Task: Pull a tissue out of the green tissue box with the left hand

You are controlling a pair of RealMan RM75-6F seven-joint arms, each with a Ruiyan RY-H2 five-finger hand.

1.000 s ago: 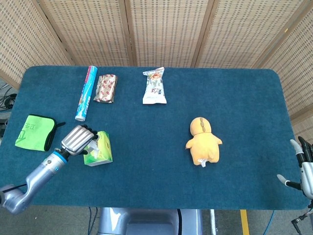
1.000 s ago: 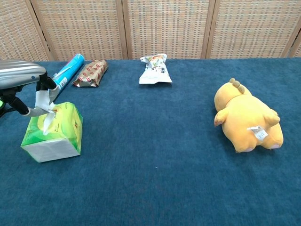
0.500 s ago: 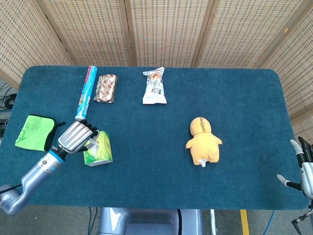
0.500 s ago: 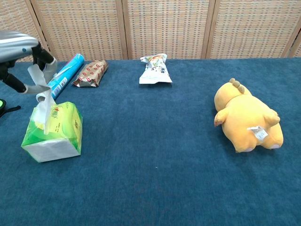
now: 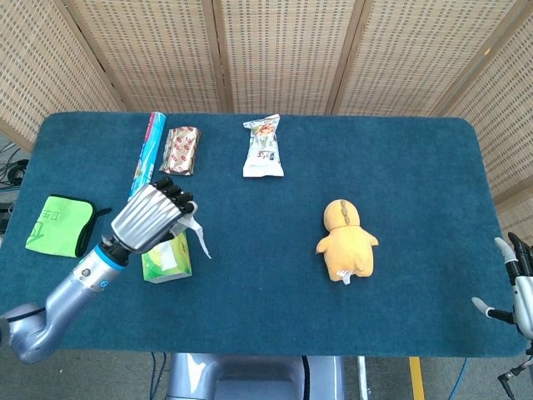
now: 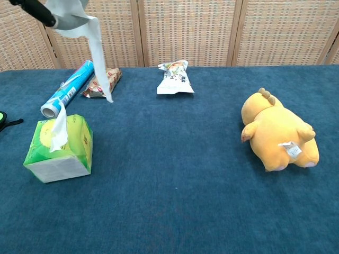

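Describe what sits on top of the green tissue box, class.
A white tissue pokes upright from the slot on top of the green tissue box. The box's inside is covered. The left hand holds another pulled tissue above.

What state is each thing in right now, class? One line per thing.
left hand: raised, pinching a tissue
tissue: clear of the box, hanging
green tissue box: on the table, next tissue poking up
plush toy: lying down
blue roll: lying flat
right hand: at table edge, holding nothing

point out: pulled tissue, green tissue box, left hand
pulled tissue (image 6: 97, 50), chest view, middle of the hanging strip
green tissue box (image 6: 74, 143), chest view, top face
left hand (image 5: 150, 217), head view, back of the hand
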